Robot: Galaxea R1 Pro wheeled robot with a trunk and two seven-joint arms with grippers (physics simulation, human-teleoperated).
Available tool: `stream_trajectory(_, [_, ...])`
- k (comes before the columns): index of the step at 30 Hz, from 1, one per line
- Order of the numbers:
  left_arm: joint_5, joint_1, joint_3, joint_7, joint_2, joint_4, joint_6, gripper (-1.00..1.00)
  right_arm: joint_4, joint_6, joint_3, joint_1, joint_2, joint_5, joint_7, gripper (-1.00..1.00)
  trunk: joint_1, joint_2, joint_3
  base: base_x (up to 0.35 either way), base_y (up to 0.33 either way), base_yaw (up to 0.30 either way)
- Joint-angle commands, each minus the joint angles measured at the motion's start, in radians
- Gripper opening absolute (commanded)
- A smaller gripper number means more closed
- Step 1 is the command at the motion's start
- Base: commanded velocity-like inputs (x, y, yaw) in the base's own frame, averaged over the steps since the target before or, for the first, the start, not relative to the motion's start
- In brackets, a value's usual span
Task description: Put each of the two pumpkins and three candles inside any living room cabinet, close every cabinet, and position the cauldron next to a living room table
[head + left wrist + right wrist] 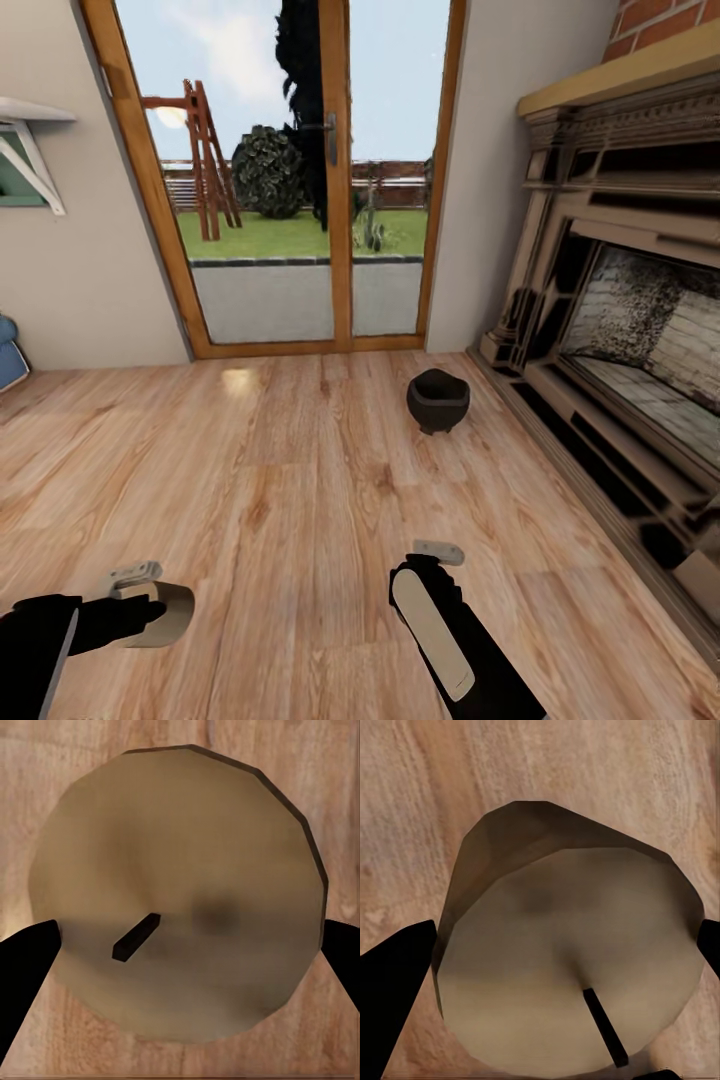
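Home living room: wood plank floor (280, 500), brick-topped fireplace (620, 300), glazed wooden patio doors (290, 180) onto garden lawn (290, 235).

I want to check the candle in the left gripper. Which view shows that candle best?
The left wrist view: the candle is seen end-on, its round beige top and dark wick clear, with a finger at each side. The head view shows its side at the left gripper, small. The right wrist view shows another candle.

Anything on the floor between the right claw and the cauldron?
No. In the head view, only bare wooden floor lies between the right claw and the cauldron.
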Motion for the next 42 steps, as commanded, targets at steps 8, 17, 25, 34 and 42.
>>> stream_trajectory(8, [0.001,0.0,0.0,-0.001,-0.006,-0.002,0.0,-1.0,0.0,-0.002,0.001,0.0,0.0,-0.002,0.001,-1.0,-0.031,0.056,0.025,-0.099,0.0,0.0])
stream_trajectory(17, [0.0,0.0,0.0,-0.001,-0.026,-0.009,0.003,-1.0,0.0,-0.002,0.003,0.0,0.0,-0.002,0.001,-1.0,-0.065,0.119,0.053,-0.004,0.0,0.0])
stream_trajectory(25, [0.0,0.0,0.0,-0.002,-0.027,-0.01,0.003,-1.0,0.0,-0.002,0.003,0.0,0.0,-0.003,0.003,-1.0,-0.096,0.175,0.074,-0.126,0.0,-0.1])
stream_trajectory(34, [0.0,0.0,0.0,-0.002,-0.027,-0.013,0.005,-1.0,0.0,-0.003,0.003,0.0,0.0,-0.004,0.005,-1.0,-0.13,0.238,0.093,-0.308,0.0,-0.215])
stream_trajectory(42, [0.0,0.0,0.0,-0.002,-0.027,-0.013,0.005,-1.0,0.0,-0.003,0.003,0.0,0.0,-0.004,0.006,-1.0,-0.161,0.294,0.112,-0.137,0.0,-0.238])
